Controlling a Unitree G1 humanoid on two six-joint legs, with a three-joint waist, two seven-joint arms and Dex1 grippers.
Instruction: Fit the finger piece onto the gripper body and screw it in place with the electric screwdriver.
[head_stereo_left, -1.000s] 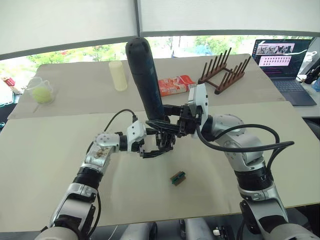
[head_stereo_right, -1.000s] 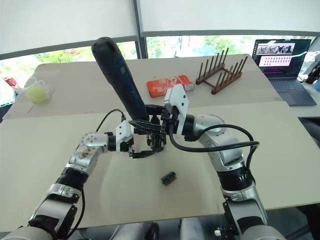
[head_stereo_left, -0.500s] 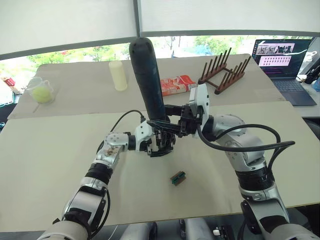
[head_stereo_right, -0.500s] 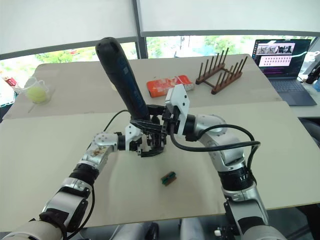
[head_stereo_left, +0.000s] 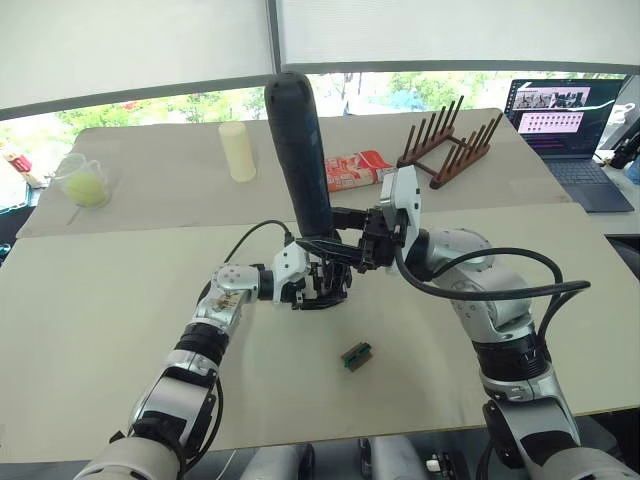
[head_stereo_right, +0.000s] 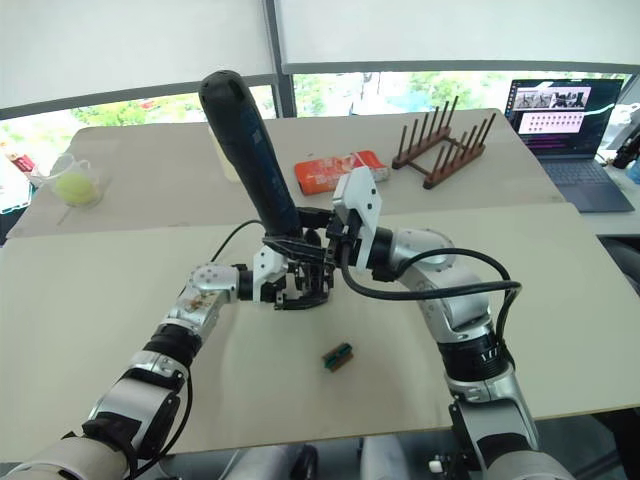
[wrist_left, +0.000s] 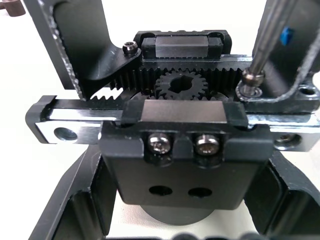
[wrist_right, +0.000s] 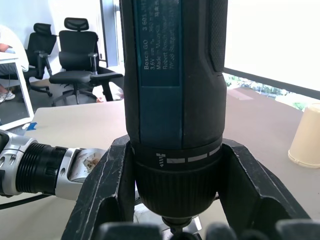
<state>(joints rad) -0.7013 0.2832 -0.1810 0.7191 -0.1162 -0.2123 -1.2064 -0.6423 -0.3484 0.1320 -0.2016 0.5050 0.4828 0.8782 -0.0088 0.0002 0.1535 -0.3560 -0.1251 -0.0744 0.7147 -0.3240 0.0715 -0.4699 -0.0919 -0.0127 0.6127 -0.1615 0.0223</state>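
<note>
Both arms meet over the middle of the table (head_stereo_left: 90, 330).

Right tool (head_stereo_left: 345, 240) is clamped on the screwdriver (head_stereo_left: 300, 150), low on its collar, one black finger (wrist_right: 107, 190) on each side. The screwdriver stands nearly upright, leaning slightly to the robot's left, butt end up, bit (wrist_left: 262, 45) pointing down.

Left tool (head_stereo_left: 318, 285) holds the gripper body (wrist_left: 182, 145) directly under the screwdriver, its fingers closed against the body's two sides. In the left wrist view the rack and pinion gear (wrist_left: 180, 85) are exposed, with two silver screws (wrist_left: 182, 144) on the front block.

The bit tip sits on a screw head (wrist_left: 250, 79) at the body's edge, beside the pinion. Looks seated in the head, but I can't confirm engagement from this angle.

Finger piece: a black part (wrist_left: 82, 45) stands on the rack under the bit; probably that, hard to tell.

Small green-brown block (head_stereo_left: 355, 355) lies loose on the table just nearer the robot than the gripper body, apart from both tools.

Beyond the screwdriver: cream cup (head_stereo_left: 237, 150), red packet (head_stereo_left: 350, 170), wooden rack (head_stereo_left: 445, 145).
</note>
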